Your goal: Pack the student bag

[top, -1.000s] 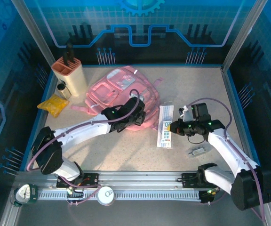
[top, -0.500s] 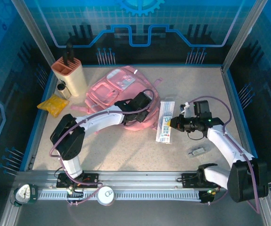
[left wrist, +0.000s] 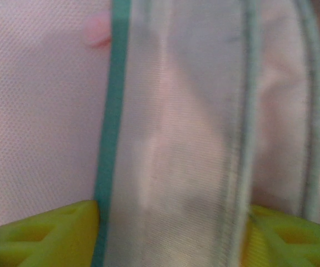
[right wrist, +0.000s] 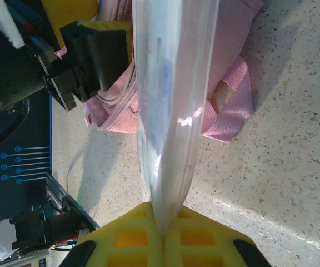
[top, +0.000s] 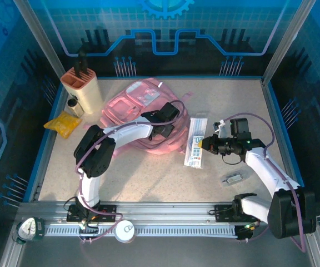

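The student bag (top: 135, 108) lies flat on the table (top: 149, 172), left of centre towards the far side, straps trailing at its right edge. The left gripper (top: 161, 130) sits over the bag's near right part. In the left wrist view its yellow fingers (left wrist: 38, 233) stand apart with the flat pink fabric and a pale panel of the bag (left wrist: 43, 111) spanning the gap, nothing pinched. Just right of the bag, the right gripper (top: 207, 143) is clenched on the right edge of a long clear packet (top: 196, 146). The right wrist view shows that packet (right wrist: 165, 100) on edge between the closed pads, the bag (right wrist: 229, 105) beyond it.
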### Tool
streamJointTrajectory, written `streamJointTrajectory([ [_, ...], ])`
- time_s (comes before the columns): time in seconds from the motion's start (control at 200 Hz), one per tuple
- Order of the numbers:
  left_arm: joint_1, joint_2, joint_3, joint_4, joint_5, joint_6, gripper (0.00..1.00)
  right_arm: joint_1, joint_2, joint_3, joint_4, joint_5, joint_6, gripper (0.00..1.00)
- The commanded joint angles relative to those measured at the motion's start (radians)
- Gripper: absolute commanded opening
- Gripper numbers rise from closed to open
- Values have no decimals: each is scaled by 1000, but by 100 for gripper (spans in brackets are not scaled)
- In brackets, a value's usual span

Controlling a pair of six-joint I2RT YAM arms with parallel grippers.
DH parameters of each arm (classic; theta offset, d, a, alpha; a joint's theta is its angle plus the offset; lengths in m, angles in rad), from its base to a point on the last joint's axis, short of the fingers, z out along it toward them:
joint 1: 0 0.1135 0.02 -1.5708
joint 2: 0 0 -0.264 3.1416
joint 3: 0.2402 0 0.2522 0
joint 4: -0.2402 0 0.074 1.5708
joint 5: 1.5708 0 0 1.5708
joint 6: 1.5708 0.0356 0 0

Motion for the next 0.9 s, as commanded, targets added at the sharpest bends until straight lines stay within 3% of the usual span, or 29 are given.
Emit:
streamJointTrajectory([
  [0.0,19,26,44,-11,-33,9,58,-25,-10,-5,7,-32,-1,6],
  [0.155,25,18,58,-30,-69,32,34,-32,-14,8,3,-44,2,6],
  [0.27,26,-31,61,-38,-67,21,11,-32,-4,19,-2,-57,2,6],
  [0.37,26,-93,65,-62,-51,3,1,-31,18,31,7,-85,10,6],
  [0.685,28,-328,41,-96,-20,24,0,93,146,137,77,-45,61,6],
  [0.896,28,-440,23,-111,106,-12,0,254,368,323,105,121,72,5],
])
